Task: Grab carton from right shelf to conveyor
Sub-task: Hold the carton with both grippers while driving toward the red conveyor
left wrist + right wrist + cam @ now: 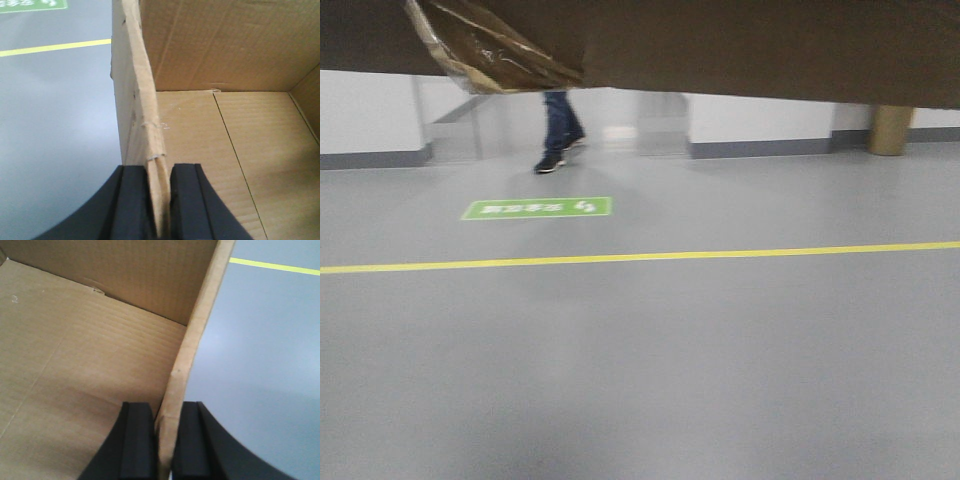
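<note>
Even, diffuse indoor light; grey floor (640, 380) carries a soft sheen, shadows faint. Front view motion-blurred, walker's legs (558, 125) smeared. Underside of carton (770, 50) dark and shaded. Wrist views sharper, near edges perhaps slightly soft.

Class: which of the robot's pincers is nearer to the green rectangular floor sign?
Left. The left pincer clamps the brown cardboard carton's wall on the side where the green rectangular floor sign lies; the right pincer clamps the opposite wall, sign out of its view.
</note>
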Tool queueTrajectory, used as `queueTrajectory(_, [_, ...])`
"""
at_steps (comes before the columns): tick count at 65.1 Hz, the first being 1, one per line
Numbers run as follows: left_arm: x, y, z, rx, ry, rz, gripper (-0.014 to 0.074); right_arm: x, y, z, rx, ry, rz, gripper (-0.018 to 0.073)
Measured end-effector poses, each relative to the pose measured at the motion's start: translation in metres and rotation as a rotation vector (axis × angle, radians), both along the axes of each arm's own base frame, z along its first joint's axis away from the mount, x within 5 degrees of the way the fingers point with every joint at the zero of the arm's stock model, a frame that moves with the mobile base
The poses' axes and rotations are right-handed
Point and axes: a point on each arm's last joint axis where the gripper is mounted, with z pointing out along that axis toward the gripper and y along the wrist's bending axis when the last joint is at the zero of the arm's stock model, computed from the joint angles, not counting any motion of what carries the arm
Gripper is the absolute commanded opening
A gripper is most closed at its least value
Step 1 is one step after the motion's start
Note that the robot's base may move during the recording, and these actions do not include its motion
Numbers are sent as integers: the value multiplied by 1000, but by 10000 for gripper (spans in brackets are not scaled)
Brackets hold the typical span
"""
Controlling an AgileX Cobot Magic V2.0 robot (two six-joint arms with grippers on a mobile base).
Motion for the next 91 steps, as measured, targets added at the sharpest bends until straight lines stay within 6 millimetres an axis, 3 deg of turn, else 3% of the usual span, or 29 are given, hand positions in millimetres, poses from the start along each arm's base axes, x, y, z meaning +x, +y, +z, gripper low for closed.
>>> queueTrajectory(91, [1,1,1,13,-12,8,-10,0,0,0,2,-4,1,-67])
